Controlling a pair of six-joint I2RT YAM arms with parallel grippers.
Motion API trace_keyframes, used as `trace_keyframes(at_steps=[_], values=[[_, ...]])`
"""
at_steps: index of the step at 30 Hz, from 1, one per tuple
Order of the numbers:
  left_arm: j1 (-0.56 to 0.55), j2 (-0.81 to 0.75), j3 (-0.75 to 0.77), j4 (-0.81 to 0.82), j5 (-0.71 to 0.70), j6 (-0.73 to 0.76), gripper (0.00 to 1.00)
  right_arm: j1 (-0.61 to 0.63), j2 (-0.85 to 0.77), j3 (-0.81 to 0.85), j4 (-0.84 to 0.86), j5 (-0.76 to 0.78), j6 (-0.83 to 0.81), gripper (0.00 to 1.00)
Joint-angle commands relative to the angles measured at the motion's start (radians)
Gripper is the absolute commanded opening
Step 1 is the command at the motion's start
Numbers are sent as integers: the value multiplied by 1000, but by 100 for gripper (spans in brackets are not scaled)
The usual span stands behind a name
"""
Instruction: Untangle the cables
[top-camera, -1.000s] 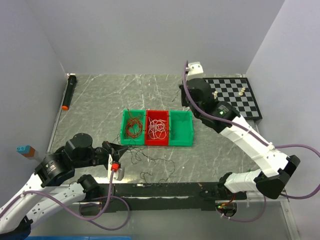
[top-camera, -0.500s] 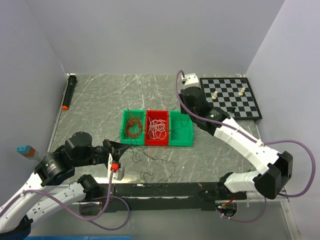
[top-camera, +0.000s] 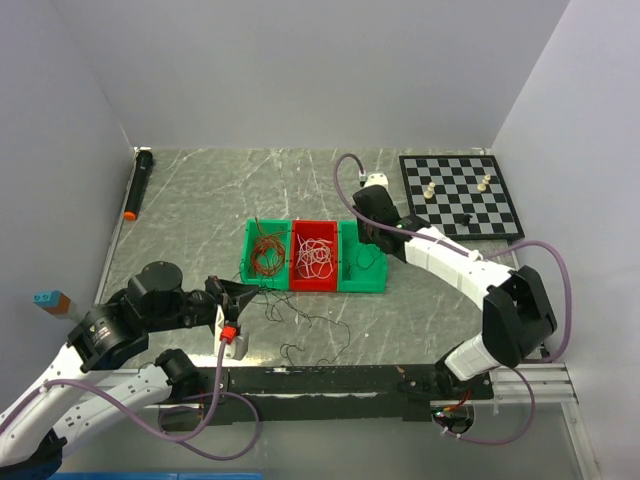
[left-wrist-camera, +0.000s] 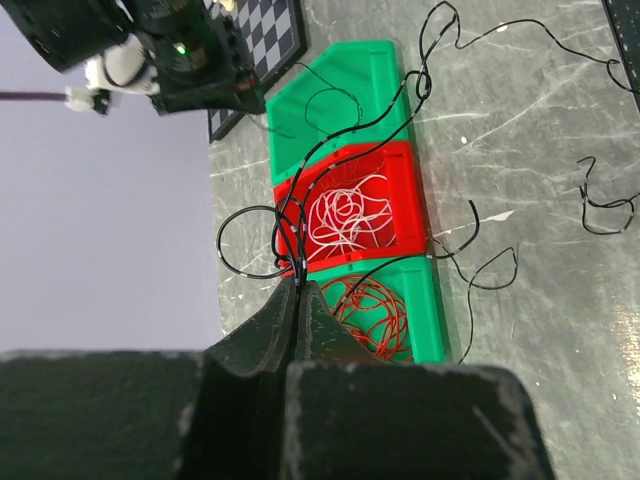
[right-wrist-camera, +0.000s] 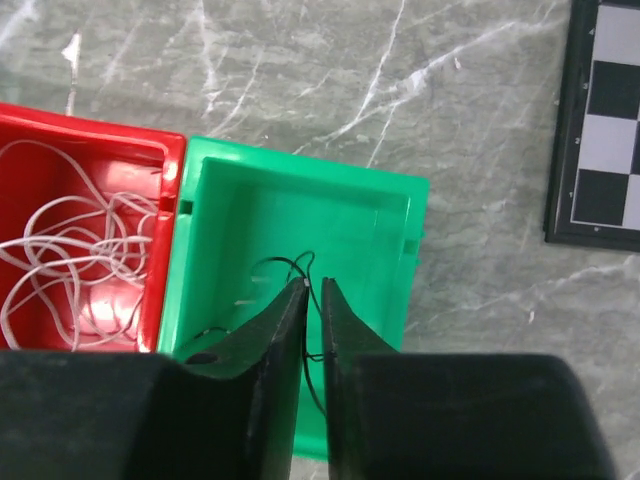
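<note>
Three bins stand in a row mid-table: a green bin (top-camera: 250, 262) with red cables (top-camera: 266, 255), a red bin (top-camera: 298, 275) with white cables (top-camera: 316, 256), and a second green bin (top-camera: 376, 262). Loose black cables (top-camera: 305, 322) trail on the table in front of them. My left gripper (top-camera: 238, 296) is shut on a black cable strand (left-wrist-camera: 290, 262) just in front of the bins. My right gripper (top-camera: 366, 247) hovers over the right green bin (right-wrist-camera: 300, 165), jaws nearly together with a black cable strand (right-wrist-camera: 285, 263) between them. In the left wrist view the black cable (left-wrist-camera: 424, 85) loops over all three bins.
A chessboard (top-camera: 462, 193) with a few pieces lies at the back right. A black marker with an orange tip (top-camera: 137, 183) lies along the left edge. A black rail (top-camera: 330, 380) runs along the near edge. A blue and brown block (top-camera: 50, 300) sits off the table's left.
My right arm has swung left and forward from beside the chessboard to above the right green bin. My left gripper has stayed put, still holding the black cable.
</note>
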Motion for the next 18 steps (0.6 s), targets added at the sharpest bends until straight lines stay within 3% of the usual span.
trace_keyframes(at_steps=[1, 4, 5, 11, 18], values=[[11, 13, 43, 38, 45, 11, 1, -19, 40, 48, 29, -39, 38, 37], [16, 18, 44, 36, 48, 13, 1, -19, 53, 63, 18, -51, 47, 65], [18, 18, 46, 35, 50, 13, 1, -20, 51, 66, 12, -51, 47, 68], [25, 22, 54, 52, 54, 0, 1, -23, -48, 69, 3, -85, 55, 72], [39, 21, 52, 271, -16, -180, 1, -16, -323, -41, 53, -230, 66, 79]])
